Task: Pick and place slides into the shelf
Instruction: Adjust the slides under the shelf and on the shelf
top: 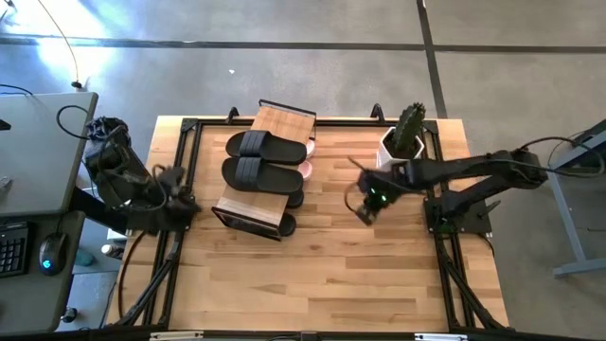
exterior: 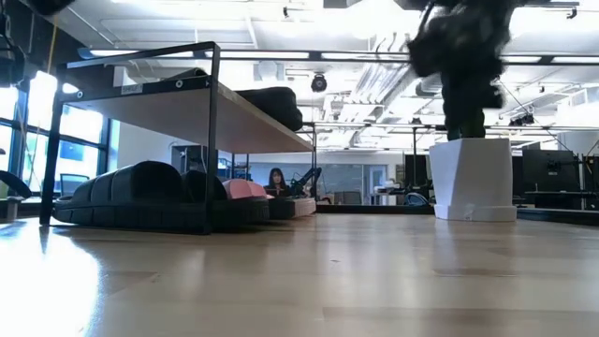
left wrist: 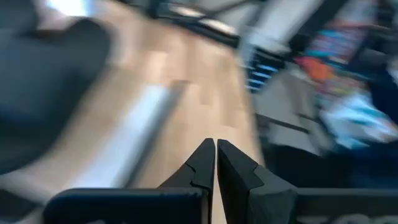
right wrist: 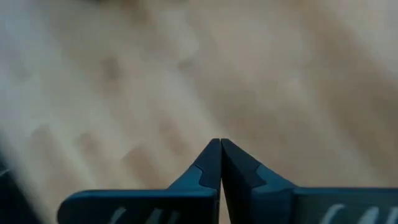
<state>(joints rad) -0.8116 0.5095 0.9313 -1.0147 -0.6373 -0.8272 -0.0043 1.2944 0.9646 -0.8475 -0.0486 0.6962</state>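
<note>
Two black wide-strap slides [top: 258, 159] lie on the top board of the slanted light-wood, black-framed shelf [top: 248, 209]; dark and pink slides [exterior: 245, 190] sit beneath. Right gripper [top: 365, 210], right of the shelf, clenched, empty. Left gripper [top: 186, 201], left of the shelf, clenched, empty.

Wooden table [top: 322, 275] with shelf [top: 270, 152], cactus pot [top: 398, 147]

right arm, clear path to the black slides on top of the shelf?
Probably yes. The right hand hangs shut over bare table beside the shelf, nothing between; the slides lie exposed on top.
</note>
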